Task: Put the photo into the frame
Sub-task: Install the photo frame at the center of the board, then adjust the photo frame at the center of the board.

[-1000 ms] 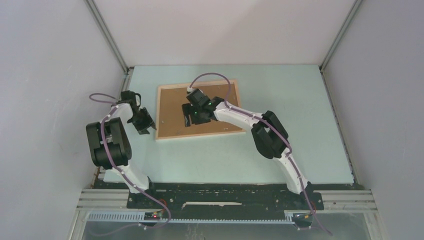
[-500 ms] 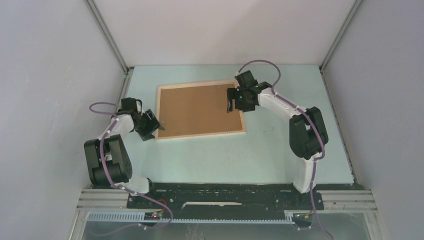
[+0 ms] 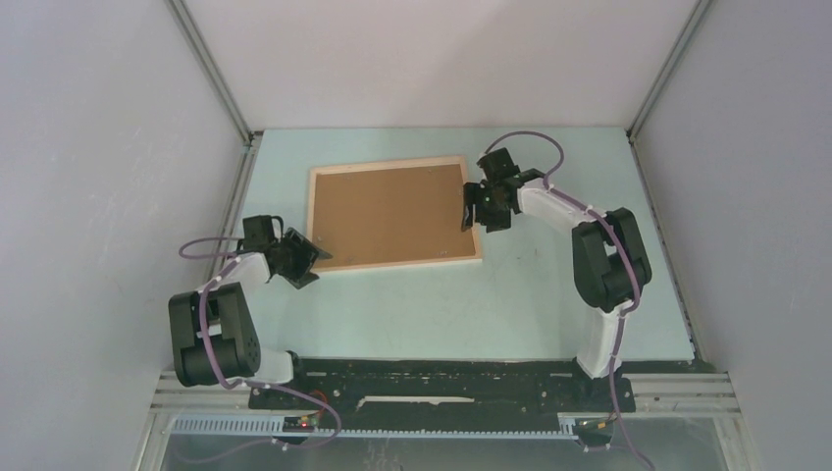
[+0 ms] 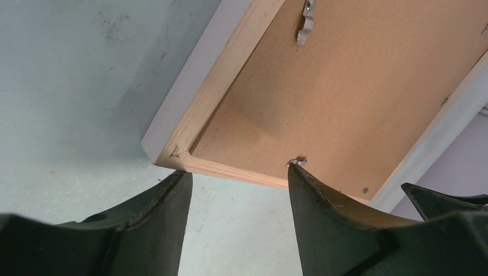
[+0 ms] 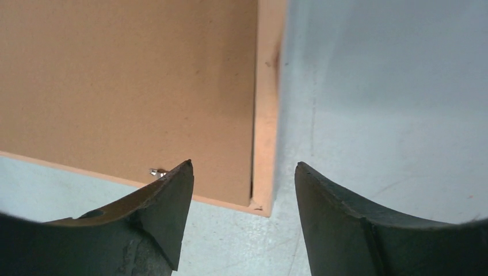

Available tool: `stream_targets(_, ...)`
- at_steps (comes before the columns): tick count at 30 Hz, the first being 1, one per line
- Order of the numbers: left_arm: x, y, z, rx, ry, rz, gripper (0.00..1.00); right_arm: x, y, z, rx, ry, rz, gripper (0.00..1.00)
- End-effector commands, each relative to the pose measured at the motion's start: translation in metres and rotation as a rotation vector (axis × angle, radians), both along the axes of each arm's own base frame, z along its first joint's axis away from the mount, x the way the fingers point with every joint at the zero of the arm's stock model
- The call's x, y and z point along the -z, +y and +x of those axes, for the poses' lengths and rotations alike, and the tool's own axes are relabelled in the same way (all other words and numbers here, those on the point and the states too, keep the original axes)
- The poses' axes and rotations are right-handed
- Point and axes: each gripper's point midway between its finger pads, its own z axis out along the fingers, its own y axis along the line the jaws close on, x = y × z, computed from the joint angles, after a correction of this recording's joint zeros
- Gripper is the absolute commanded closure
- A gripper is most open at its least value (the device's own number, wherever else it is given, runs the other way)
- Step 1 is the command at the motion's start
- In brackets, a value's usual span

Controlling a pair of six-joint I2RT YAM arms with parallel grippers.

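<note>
Top external view: shows the frame (image 3: pixel 392 264) lying flat on the pale table (image 3: pixel 549 294), left of centre and toward the far side, pale wood face up. Shows the photo (image 3: pixel 390 216) seated inside it, brown board back upward, print side hidden. Finds the left gripper (image 3: pixel 312 263) at the near-left corner of the frame and the right gripper (image 3: pixel 481 218) over the right rail, well apart from each other.

Left wrist view: puts that corner between two spread black fingers (image 4: pixel 155 218), released, clamping nothing. Shows one fingertip just beside the corner joint and the other just beside a small metal tab (image 4: pixel 296 161) at the inner edge of the rail; cannot tell whether either touches. Shows a white outer side on the frame and a metal hanger (image 4: pixel 307 23) on the board farther in.

Right wrist view: looks down past wide-spread fingers, likewise released and grasping nothing. Places the right rail and one corner of the frame in the gap, board to the left, bare table to the right.
</note>
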Motion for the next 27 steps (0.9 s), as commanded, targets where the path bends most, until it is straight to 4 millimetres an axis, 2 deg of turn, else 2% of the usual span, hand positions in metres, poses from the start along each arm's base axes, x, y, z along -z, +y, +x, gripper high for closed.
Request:
stream_targets(1,-0.017,-0.002,0.017,-0.024,-0.12,-0.004,0.38,-0.015,-0.001,0.013,0.022,-0.041,0.067,0.3)
stream_targets(5,-0.016,-0.002,0.012,-0.027,-0.131,0.007,0.33,-0.008,-0.002,0.02,0.046,-0.02,0.136,0.31)
stream_targets(10,-0.02,-0.006,0.016,-0.018,-0.165,-0.013,0.31,0.013,0.004,0.025,0.037,0.031,0.156,0.42)
stream_targets(15,-0.014,-0.007,0.018,-0.003,-0.149,-0.024,0.3,0.034,-0.001,0.02,0.046,0.075,0.128,0.52)
stream_targets(17,-0.012,-0.008,0.019,-0.006,-0.15,-0.032,0.3,0.04,-0.003,0.015,0.044,0.094,0.118,0.6)
stream_targets(21,-0.01,-0.007,0.021,-0.009,-0.149,-0.027,0.29,0.039,0.002,-0.014,0.013,0.166,0.15,0.75)
stream_targets(25,-0.008,-0.004,0.026,-0.01,-0.142,-0.014,0.29,0.03,0.016,-0.066,-0.076,0.231,0.168,0.79)
stream_targets(27,-0.007,-0.004,0.029,-0.004,-0.138,-0.014,0.28,0.026,0.027,-0.099,-0.123,0.261,0.192,0.79)
